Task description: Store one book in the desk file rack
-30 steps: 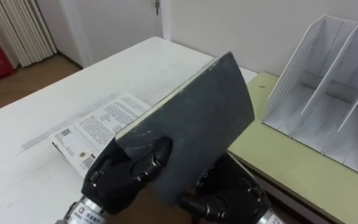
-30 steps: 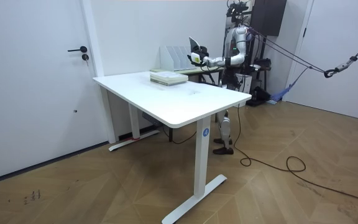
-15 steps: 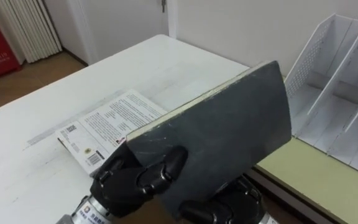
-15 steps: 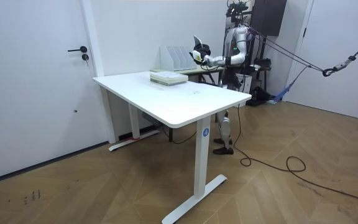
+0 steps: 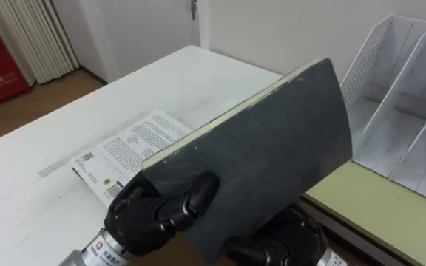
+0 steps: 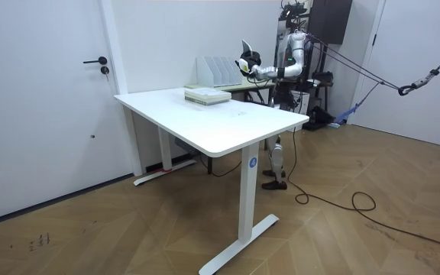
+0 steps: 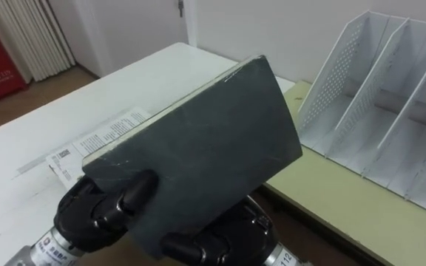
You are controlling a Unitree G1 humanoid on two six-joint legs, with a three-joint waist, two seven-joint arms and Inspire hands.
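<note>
1. Large white rectangular table (image 5: pixel 198 74): robot stands at its far end (room view).
2. Adjoining pale-green table (image 5: pixel 376 203): carries white perforated metal file rack (image 5: pixel 409 111), dividers upright.
3. Task item, dark grey hardback book (image 5: pixel 265 159): held in air, tilted, near rack but apart from it.
4. Flat on white table, below-left of item: white printed paperback (image 5: pixel 128 148).
5. The left robot hand (image 5: pixel 157 214): fingers curled over book's lower-left corner.
6. The right robot hand (image 5: pixel 272 247): under book's lower edge, fingers open.

The book (image 5: pixel 265 162) has a matt, faintly scuffed dark cover.
</note>
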